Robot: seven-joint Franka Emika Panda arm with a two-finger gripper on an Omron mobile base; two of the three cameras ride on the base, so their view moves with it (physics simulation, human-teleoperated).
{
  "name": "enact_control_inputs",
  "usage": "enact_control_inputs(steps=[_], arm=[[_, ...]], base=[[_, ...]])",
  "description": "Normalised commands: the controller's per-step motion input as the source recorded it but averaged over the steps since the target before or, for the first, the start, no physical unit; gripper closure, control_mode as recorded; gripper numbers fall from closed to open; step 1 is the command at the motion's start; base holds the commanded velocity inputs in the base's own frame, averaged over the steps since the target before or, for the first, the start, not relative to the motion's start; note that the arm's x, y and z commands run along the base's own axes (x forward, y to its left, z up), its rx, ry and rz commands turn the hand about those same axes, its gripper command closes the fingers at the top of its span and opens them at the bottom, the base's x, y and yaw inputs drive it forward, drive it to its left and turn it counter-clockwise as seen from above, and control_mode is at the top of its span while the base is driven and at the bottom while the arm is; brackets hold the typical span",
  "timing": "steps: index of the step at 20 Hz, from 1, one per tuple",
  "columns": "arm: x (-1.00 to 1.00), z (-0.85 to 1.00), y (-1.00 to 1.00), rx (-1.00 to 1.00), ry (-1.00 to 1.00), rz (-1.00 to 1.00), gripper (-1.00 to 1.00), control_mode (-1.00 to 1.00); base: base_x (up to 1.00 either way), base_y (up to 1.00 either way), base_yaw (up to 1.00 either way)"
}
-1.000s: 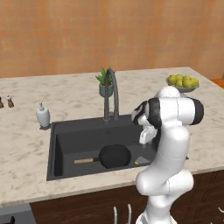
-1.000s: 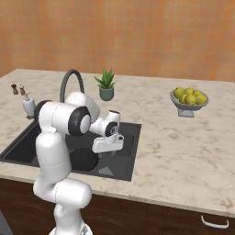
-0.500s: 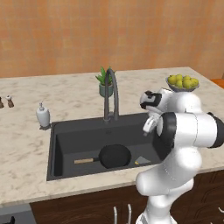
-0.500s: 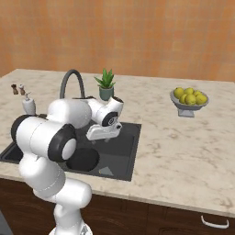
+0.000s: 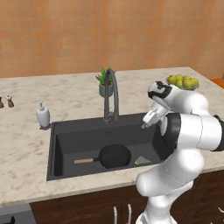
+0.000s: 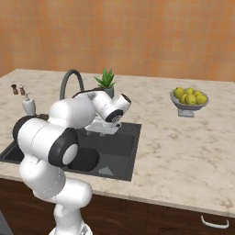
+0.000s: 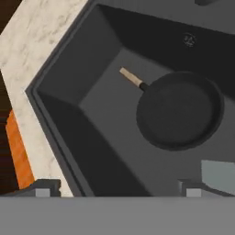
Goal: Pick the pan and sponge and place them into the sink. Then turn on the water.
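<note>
Orange-brown wall; beige marble counter; dark wood cabinets.

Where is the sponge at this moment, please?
The sponge lies on the floor of the sink, in the left base view just right of the pan, near the basin's front right corner.

No readable text, labels or signs anywhere.

The arm was bent at the elbow, its gripper hanging over the sink's right half, jaws spread wide and empty.
</note>
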Motion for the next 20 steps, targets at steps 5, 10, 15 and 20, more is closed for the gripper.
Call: enact_control_inputs(steps=[5,10,15,20], arm=[[0.06,0.53,0.80,0.10,0.02,-0.51,-1.00,-1.00],[0.46,-0.01,0.48,-0.01,0.04,-0.46,-1.00,-1.00],[0.74,-0.10,-0.13,0.00,0.04,-0.10,-1.00,-1.00],[0.71,-0.14,-0.20,0.00,0.01,0.00,-1.00,-1.00]], base=[[0.00,0.00,0.00],[0.00,0.00,0.00],[0.00,0.00,0.00],[0.00,0.00,0.00]])
